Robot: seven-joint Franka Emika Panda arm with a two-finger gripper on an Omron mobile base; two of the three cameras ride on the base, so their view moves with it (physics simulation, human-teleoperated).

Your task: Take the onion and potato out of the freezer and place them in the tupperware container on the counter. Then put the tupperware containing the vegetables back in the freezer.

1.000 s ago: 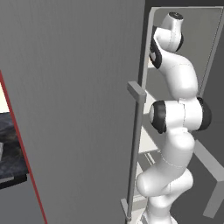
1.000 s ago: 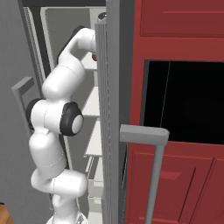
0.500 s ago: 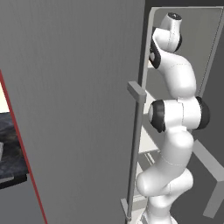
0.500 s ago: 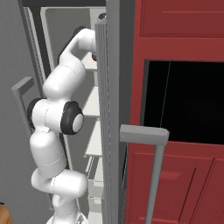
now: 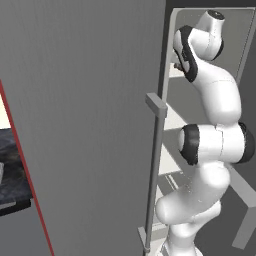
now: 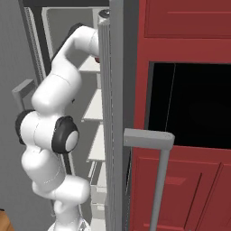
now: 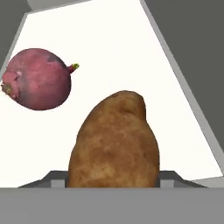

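Above the freezer's white shelf (image 7: 109,43) is a brown potato (image 7: 114,148), close and large in the hand view. My gripper (image 7: 113,177) is shut on the potato, with a grey fingertip (image 7: 57,178) pressed to each flank. The dark red onion (image 7: 37,85) rests on that shelf, up and to the left of the potato and apart from it. In both base views my arm reaches up into the top of the open freezer (image 5: 90,125), past its door edge (image 6: 113,113). The tupperware container is out of view.
The grey door with its bar handle (image 5: 154,165) stands left of the arm, and a second handle (image 6: 160,180) is at the right. Dark red cabinets (image 6: 189,36) flank the freezer. A strip of black counter (image 5: 12,165) shows at far left. Lower white shelves (image 6: 97,140) sit beneath the arm.
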